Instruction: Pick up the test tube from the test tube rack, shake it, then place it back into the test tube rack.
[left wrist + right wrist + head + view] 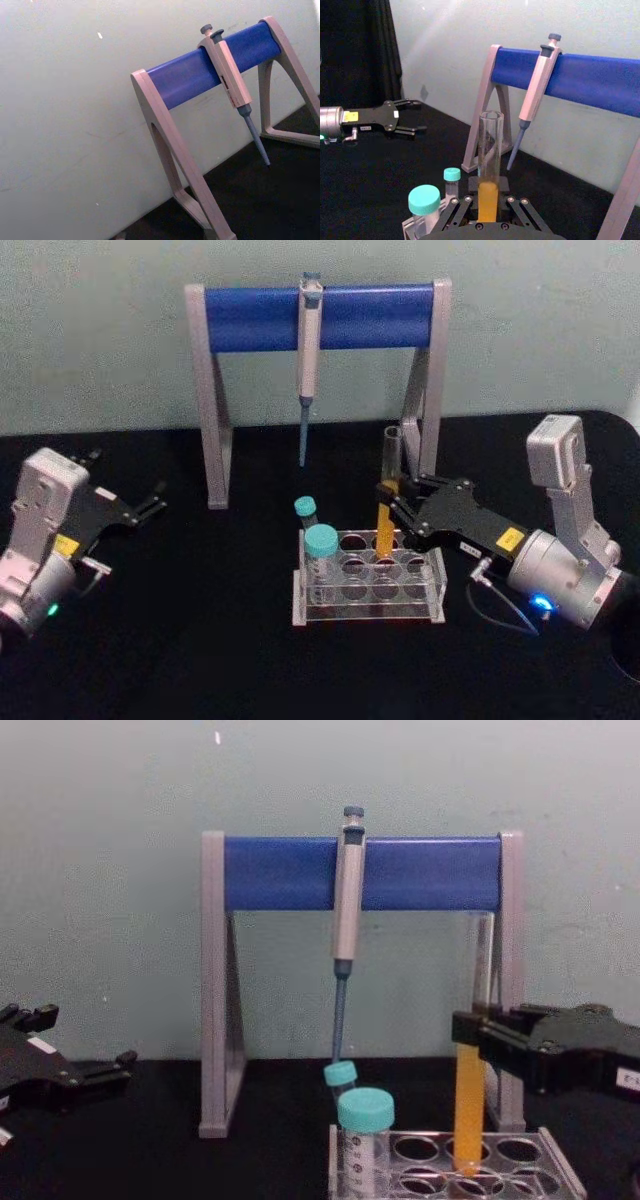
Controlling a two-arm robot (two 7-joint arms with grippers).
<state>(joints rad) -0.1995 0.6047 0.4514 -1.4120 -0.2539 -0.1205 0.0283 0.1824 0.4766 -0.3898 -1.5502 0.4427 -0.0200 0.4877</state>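
Black table under everything. At the back stands the grey-and-blue pipette stand.

My left gripper is parked well off to the left, low over the table. Its fingers are spread apart and hold nothing.

My right gripper reaches in from the right, over the back of the test tube rack. Its fingers are clamped on the test tube from both sides, at about mid-height.

The rack sits in front of the stand, centre-right. A pipette hangs from the stand's blue bar, tip down.

The tube is upright and uncapped, with orange-yellow liquid in its lower half. Its lower end is down in a back-row hole (fully seated or not, I cannot tell).

Two teal-capped tubes stand at the rack's left end, the smaller behind the larger.
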